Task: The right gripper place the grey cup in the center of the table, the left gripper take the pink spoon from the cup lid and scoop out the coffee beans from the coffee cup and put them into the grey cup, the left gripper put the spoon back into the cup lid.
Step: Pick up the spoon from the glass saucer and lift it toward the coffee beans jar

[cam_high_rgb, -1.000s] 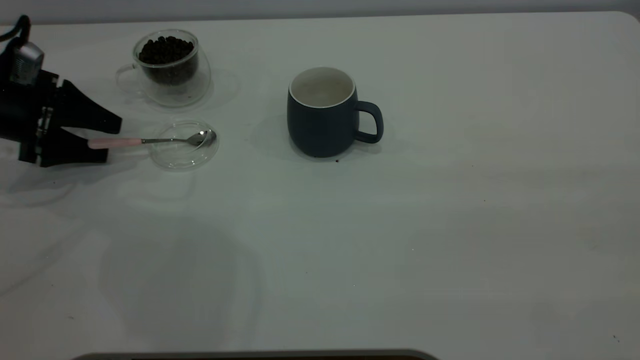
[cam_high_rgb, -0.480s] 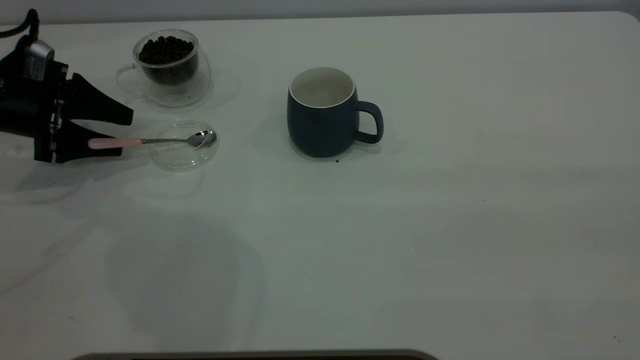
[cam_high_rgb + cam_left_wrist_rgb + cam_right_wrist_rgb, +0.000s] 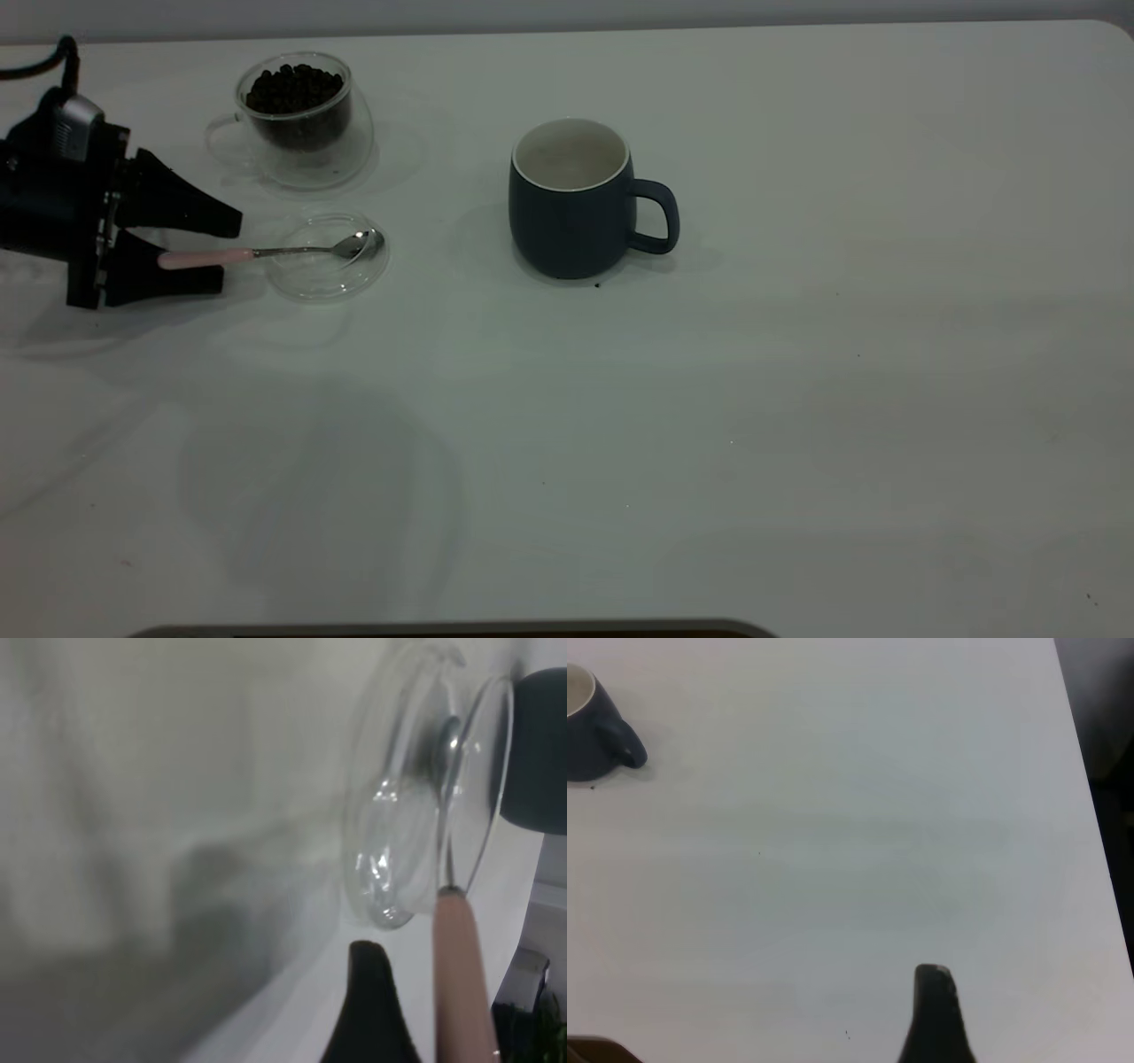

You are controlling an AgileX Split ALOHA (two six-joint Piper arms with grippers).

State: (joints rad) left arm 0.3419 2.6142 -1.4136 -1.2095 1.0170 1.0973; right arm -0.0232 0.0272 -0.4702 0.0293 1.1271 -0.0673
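The grey cup stands upright near the table's middle, handle to the right; it also shows in the right wrist view. The glass coffee cup with dark beans stands at the back left. The pink-handled spoon lies with its bowl in the clear cup lid. My left gripper is open, its two fingers on either side of the pink handle, low over the table. In the left wrist view one finger shows beside the handle. My right gripper is outside the exterior view; one of its fingers shows over bare table.
The white table stretches wide to the right and front of the cup. Its right edge shows in the right wrist view. A dark rim lies along the front edge.
My left gripper has moved right along the table, so the pink handle now lies deeper between its open fingers. The spoon, lid and cups have not moved.
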